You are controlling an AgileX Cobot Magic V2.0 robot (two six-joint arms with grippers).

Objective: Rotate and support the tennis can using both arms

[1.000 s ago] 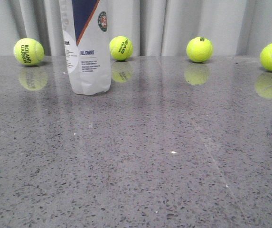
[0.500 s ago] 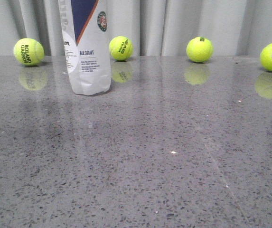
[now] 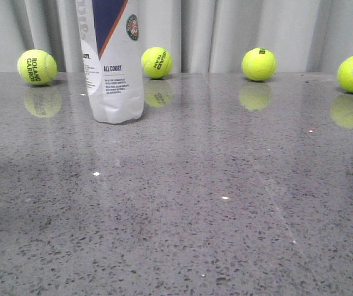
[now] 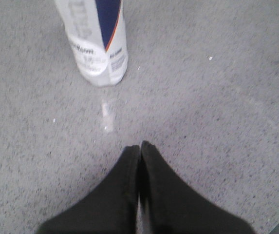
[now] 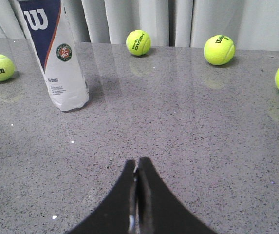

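White and navy cylindrical tennis can (image 3: 113, 68) upright on speckled grey stone table (image 3: 225, 203); black tapered left pincer (image 4: 139, 148) and right pincer (image 5: 137, 165) pressed closed, empty.

- The table (image 3: 225, 203) was grey speckled stone, smooth and shiny, and it mirrored the balls.
- The tennis can (image 3: 111, 61) was opaque with a smooth, glossy label.
- The tennis balls (image 3: 259, 64) looked fuzzy and soft.
- The curtain (image 3: 225, 31) at the far side was matt cloth.
- The left gripper (image 4: 139, 147) and right gripper (image 5: 137, 163) looked dull black.
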